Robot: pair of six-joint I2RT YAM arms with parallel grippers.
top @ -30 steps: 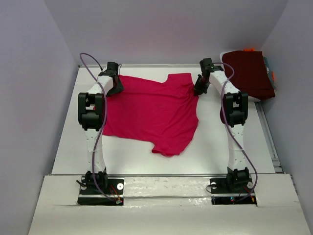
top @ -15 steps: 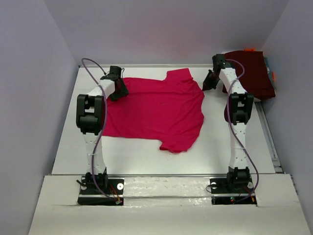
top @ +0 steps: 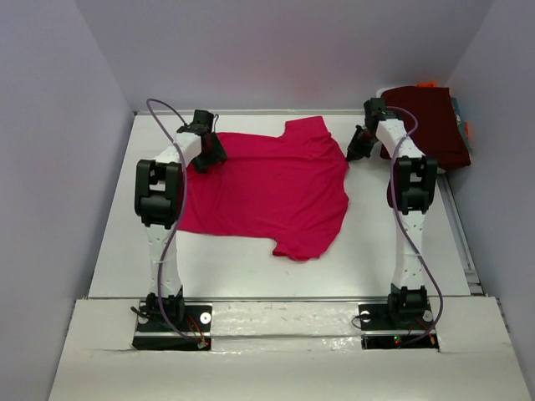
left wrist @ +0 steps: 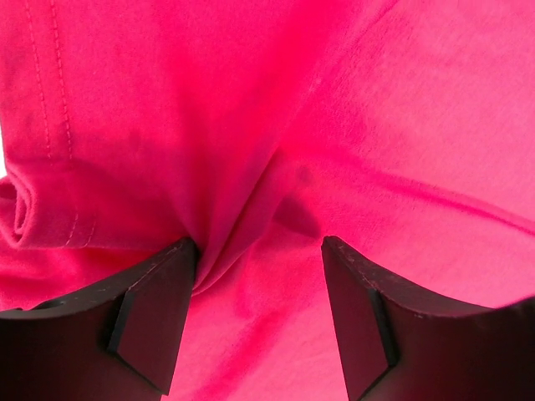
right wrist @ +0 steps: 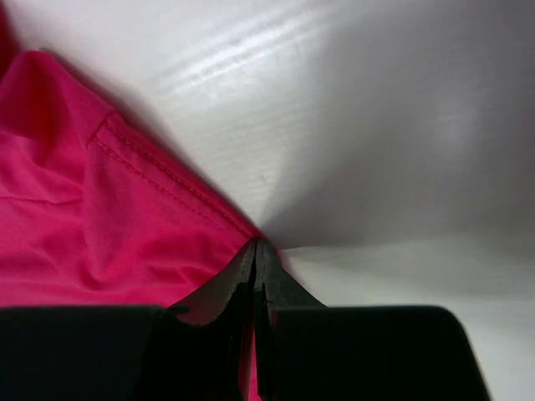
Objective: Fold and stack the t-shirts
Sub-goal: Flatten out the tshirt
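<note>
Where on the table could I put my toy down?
Bare table runs between the pink t-shirt and the arm bases. Crowded: the far edge, where left hand and right hand meet cloth, and the maroon t-shirt corner.

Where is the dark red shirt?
In the top view, the folded maroon shirt sits at the far right corner, just right of the right end effector.

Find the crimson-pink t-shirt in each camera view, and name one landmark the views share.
Top external: the crimson-pink t-shirt lies spread mid-table, between both arms.
Left wrist: the t-shirt fills the picture, puckered between the open left hand.
Right wrist: lower left; its hem runs into the shut right hand.
Shared landmark: the white table; only a sliver at the left wrist view's left edge.
</note>
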